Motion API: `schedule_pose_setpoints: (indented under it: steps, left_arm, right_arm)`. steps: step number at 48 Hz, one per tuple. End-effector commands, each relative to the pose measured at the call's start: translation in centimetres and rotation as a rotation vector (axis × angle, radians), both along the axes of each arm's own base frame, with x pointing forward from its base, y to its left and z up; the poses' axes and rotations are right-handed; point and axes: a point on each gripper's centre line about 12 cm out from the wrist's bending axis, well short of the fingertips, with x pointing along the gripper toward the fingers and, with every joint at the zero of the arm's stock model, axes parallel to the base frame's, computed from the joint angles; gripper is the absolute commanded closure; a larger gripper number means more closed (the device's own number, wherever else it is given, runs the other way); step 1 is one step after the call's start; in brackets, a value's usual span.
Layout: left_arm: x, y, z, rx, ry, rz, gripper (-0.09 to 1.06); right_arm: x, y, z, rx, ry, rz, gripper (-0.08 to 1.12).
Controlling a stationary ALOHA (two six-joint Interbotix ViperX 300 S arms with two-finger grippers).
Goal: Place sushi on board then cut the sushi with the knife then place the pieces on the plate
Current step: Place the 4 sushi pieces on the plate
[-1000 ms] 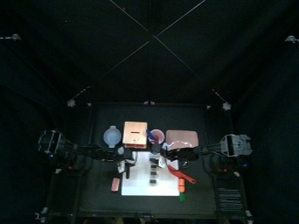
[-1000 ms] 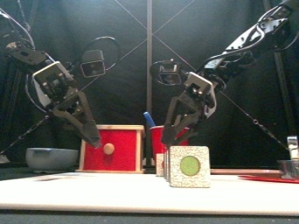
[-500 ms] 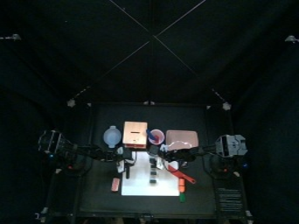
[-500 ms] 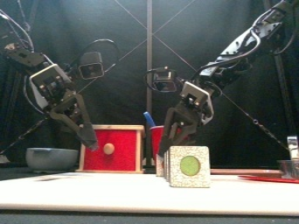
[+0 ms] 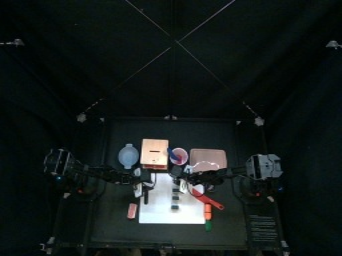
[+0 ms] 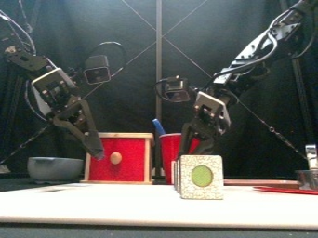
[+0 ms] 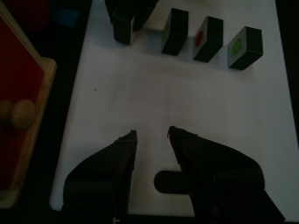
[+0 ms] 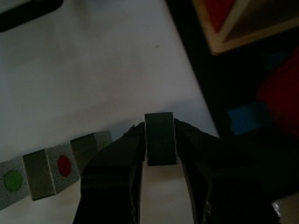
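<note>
The toy sushi (image 6: 199, 177) stands on the white board (image 5: 171, 218) as dark green blocks, seen end-on in the front view. Three blocks (image 7: 208, 39) stand apart in a row. My right gripper (image 8: 160, 140) is shut on a fourth block (image 8: 160, 131) at the row's end, low over the board (image 8: 82, 79), with the other blocks (image 8: 52, 166) beside it. My left gripper (image 7: 153, 144) hovers over bare board (image 7: 176, 96) short of the row, its jaws a narrow gap apart and holding nothing. A red knife (image 5: 205, 203) lies on the board's right side.
Behind the board stand the blue-grey bowl (image 5: 127, 155), the wooden box (image 5: 155, 152) with its red drawer front (image 6: 118, 158), the red cup (image 6: 168, 149) holding a blue knife (image 6: 159, 125), and the pink tray (image 5: 209, 158). A red toy (image 5: 132, 210) lies left of the board.
My right gripper has lowered slightly at the sushi row. The left arm has barely moved.
</note>
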Motion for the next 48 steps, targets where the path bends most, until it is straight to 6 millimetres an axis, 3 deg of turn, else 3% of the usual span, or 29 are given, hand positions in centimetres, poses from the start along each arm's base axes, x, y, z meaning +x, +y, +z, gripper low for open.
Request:
schedule_pose_setpoints:
  steps: [1, 11, 23, 37, 48]
  left_arm:
    - [0.3, 0.1, 0.9, -0.001, -0.034, 0.005, 0.21]
    - [0.4, 0.1, 0.8, -0.002, -0.033, 0.006, 0.21]
    - [0.4, 0.1, 0.9, -0.002, -0.035, 0.006, 0.21]
    - [0.4, 0.2, 0.8, -0.002, -0.030, 0.010, 0.21]
    - [0.3, 0.2, 0.7, -0.002, -0.027, 0.010, 0.21]
  right_arm:
    - [-0.8, -0.3, 3.7, -0.002, -0.066, -0.040, 0.41]
    - [-4.0, -0.7, 6.2, 0.002, -0.056, -0.127, 0.41]
    - [-7.4, -1.8, 7.0, -0.009, 0.018, -0.236, 0.41]
    - [-9.0, -6.6, 5.6, 0.011, 0.046, -0.399, 0.41]
    - [-9.8, -9.1, 2.9, 0.045, 0.065, -0.460, 0.39]
